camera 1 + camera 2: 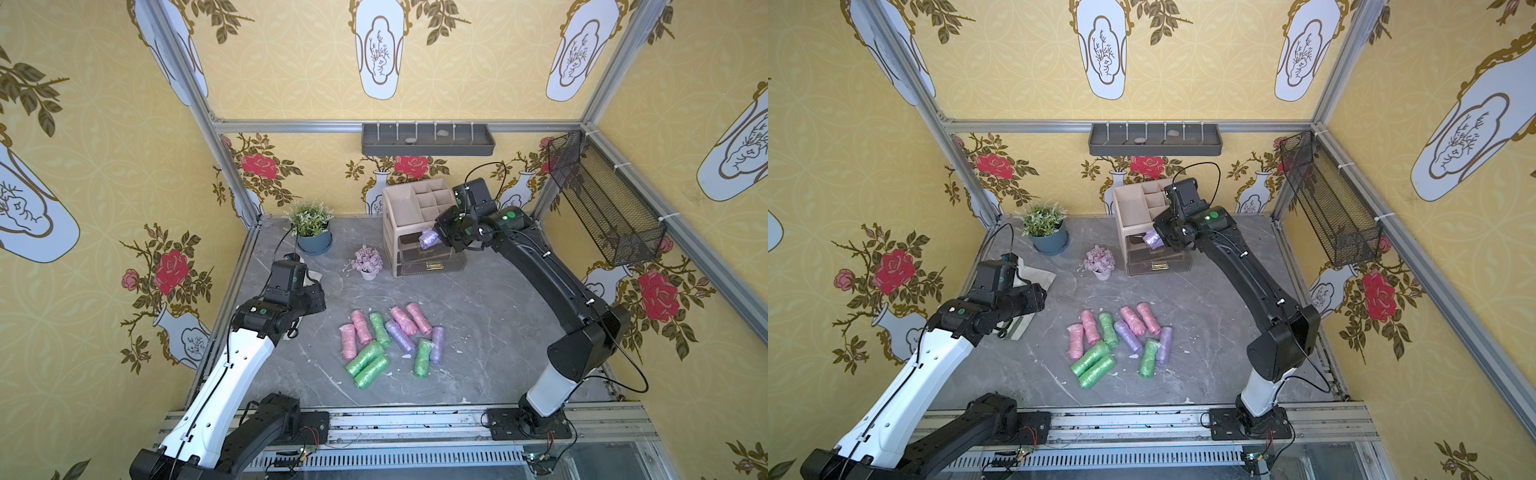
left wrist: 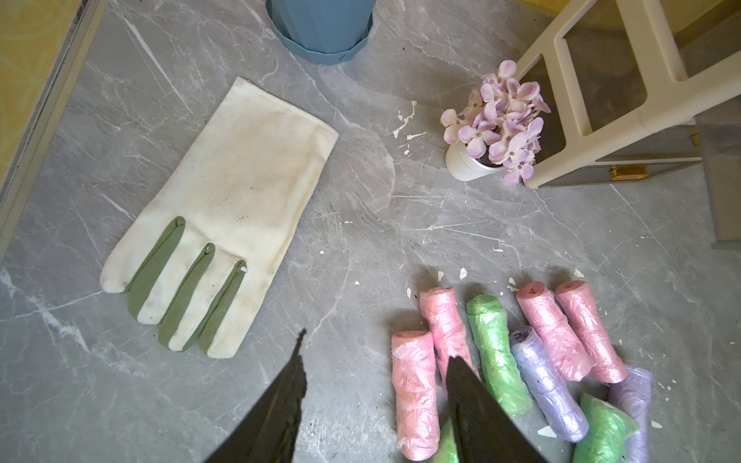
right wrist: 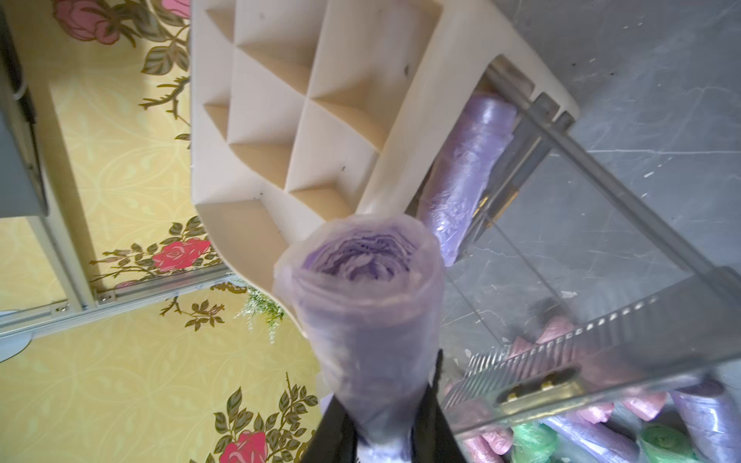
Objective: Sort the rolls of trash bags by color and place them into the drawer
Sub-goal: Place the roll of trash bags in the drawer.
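Several pink, green and purple rolls of trash bags [image 1: 390, 345] [image 1: 1121, 345] [image 2: 501, 360] lie in a loose pile mid-table. My right gripper [image 3: 385, 393] [image 1: 436, 237] is shut on one purple roll [image 3: 361, 304] [image 1: 428, 239] [image 1: 1152, 240], held above the pulled-out clear drawer [image 3: 601, 360] [image 1: 432, 259] of the beige organizer [image 1: 415, 199]. Another purple roll [image 3: 465, 168] lies at the back of that drawer. My left gripper [image 2: 377, 346] hangs open above the table at the pile's left edge, with nothing between its fingers; a pink roll [image 2: 415, 393] lies under them.
A white and green glove [image 2: 224, 216] [image 1: 1034, 276] lies flat at the left. A blue potted plant [image 1: 311, 232] and a small lilac flower pot [image 1: 366, 262] stand left of the organizer. A grey wall tray [image 1: 428, 139] and a mesh basket [image 1: 602, 203] hang higher up.
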`<state>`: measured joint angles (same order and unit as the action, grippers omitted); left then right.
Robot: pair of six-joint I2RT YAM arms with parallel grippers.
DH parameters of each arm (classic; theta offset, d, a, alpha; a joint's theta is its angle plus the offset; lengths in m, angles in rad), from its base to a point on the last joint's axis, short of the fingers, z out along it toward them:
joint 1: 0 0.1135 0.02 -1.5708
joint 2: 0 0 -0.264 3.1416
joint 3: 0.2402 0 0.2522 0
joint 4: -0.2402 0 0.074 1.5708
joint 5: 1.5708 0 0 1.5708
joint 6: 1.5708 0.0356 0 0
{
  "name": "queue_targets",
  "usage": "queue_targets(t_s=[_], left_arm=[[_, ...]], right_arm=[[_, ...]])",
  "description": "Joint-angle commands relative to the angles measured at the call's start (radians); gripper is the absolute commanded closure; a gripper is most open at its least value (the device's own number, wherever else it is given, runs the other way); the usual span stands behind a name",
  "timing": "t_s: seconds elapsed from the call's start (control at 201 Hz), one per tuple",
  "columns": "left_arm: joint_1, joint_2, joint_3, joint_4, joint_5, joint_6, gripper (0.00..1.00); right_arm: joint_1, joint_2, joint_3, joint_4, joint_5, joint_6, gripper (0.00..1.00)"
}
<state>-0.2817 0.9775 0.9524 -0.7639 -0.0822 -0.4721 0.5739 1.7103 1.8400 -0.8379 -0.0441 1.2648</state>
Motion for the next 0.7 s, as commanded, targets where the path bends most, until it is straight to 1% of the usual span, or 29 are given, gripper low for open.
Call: queue_targets(t_s=[0.0, 0.199, 0.692], left_arm=[[0.001, 0.006, -0.007, 0.017, 0.003, 0.0, 0.42], [0.001, 0.004, -0.009, 0.018, -0.002, 0.0, 0.42], [0.0, 0.01, -0.007, 0.017, 0.003, -0.002, 0.42]], right_arm=[[-0.014, -0.007, -0.03, 0.009, 0.0, 0.032, 0.78], [-0.034, -0.008, -0.091, 0.038, -0.012, 0.049, 0.78], [-0.054, 0.013, -0.121, 0.059, -0.024, 0.054, 0.76]])
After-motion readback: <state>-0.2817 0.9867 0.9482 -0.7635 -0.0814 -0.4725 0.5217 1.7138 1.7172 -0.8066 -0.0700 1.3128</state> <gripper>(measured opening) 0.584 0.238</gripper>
